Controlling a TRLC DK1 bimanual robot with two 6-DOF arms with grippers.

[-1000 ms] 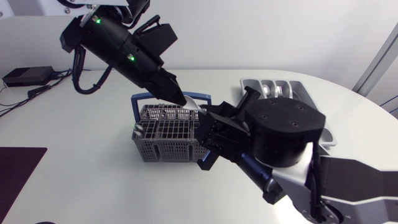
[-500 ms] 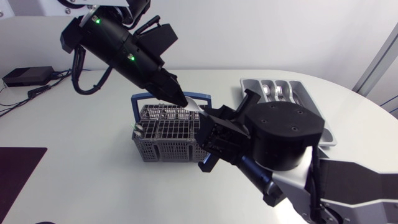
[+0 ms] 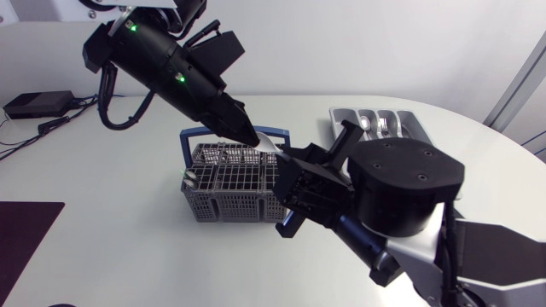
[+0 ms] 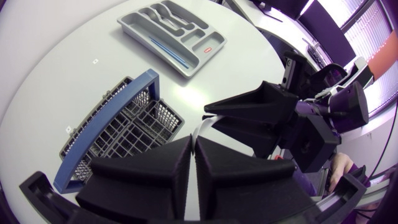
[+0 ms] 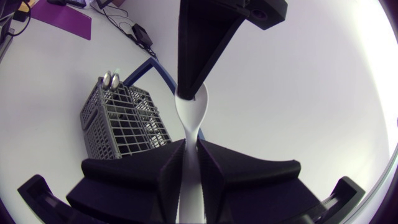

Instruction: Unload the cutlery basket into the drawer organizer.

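Observation:
A white spoon (image 3: 268, 142) hangs above the grey wire cutlery basket (image 3: 223, 182), held from both ends. My left gripper (image 3: 248, 135) comes down from the upper left, shut on the spoon's bowl (image 5: 189, 107). From the right, my right gripper (image 3: 287, 161) is shut on its handle (image 5: 190, 163). In the left wrist view a sliver of the spoon (image 4: 197, 130) shows past my left gripper (image 4: 193, 155), with the right gripper (image 4: 211, 117) just ahead. The grey drawer organizer (image 3: 334, 113) lies behind my right arm, partly hidden.
The basket (image 4: 118, 134) has a blue handle (image 4: 102, 162), and two metal cutlery ends (image 5: 111, 78) stick up at one corner. The organizer (image 4: 134, 28) holds some cutlery and a blue stick. A black box with cables (image 3: 36, 104) sits at the table's far left.
My right gripper has closed a little on the spoon's handle and its arm has shifted slightly right. The left arm and the spoon stay where they were.

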